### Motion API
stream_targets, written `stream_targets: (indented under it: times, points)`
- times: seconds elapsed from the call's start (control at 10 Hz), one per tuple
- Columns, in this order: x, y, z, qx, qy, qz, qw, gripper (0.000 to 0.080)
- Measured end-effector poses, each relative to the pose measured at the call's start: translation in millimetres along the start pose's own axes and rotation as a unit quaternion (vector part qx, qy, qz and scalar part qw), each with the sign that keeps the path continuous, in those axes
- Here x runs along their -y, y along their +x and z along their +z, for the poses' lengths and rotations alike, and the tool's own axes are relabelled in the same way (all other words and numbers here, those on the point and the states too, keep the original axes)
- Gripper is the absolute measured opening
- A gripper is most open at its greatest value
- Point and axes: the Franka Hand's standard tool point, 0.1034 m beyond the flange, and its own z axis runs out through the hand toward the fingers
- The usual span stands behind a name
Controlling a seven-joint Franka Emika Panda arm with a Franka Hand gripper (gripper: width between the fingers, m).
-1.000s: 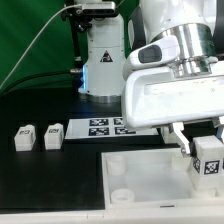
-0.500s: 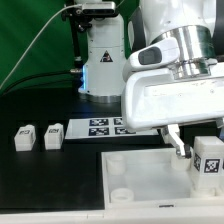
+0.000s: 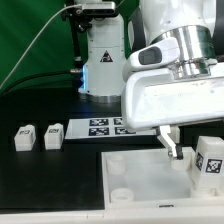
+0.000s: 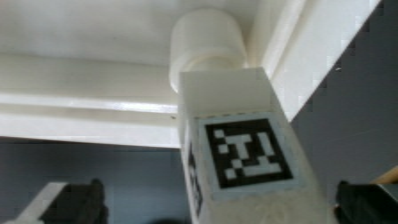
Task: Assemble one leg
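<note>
A white leg (image 3: 210,160) with a black-and-white tag stands upright on the near right corner of the large white panel (image 3: 135,175). My gripper (image 3: 198,150) hangs over it, open. One finger (image 3: 172,146) stands clear of the leg on the exterior view's left; the other is hidden at the frame edge. In the wrist view the leg (image 4: 228,110) runs between the two dark fingertips (image 4: 71,202) of my gripper (image 4: 228,205), with a gap beside it. Its round end points at the panel (image 4: 89,60).
Other legs alike (image 3: 22,138) (image 3: 53,135) lie on the black table at the exterior view's left. The marker board (image 3: 105,126) lies behind the panel. The robot's white base (image 3: 100,60) stands at the back.
The visible finger has moved away from the leg toward the exterior view's left: the gripper has opened and let go of the leg, which stays upright on the panel.
</note>
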Motion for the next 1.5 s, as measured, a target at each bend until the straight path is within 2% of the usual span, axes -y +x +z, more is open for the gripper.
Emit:
stream_targets:
  times: [0.5, 0.6, 0.7, 0.9, 1.5]
  points:
    - [-0.1, -0.5, 0.3, 0.002, 0.000, -0.003, 1.000, 0.0649]
    - [-1.5, -0.6, 2.0, 0.026, 0.002, 0.000, 1.000, 0.0649]
    - [-5.3, 7.9, 1.6, 0.030, 0.000, 0.002, 1.000, 0.0649]
    - [-4.7, 6.1, 2.9, 0.109, 0.009, 0.005, 0.994, 0.0649]
    - [-4.7, 6.1, 2.9, 0.109, 0.009, 0.005, 0.994, 0.0649]
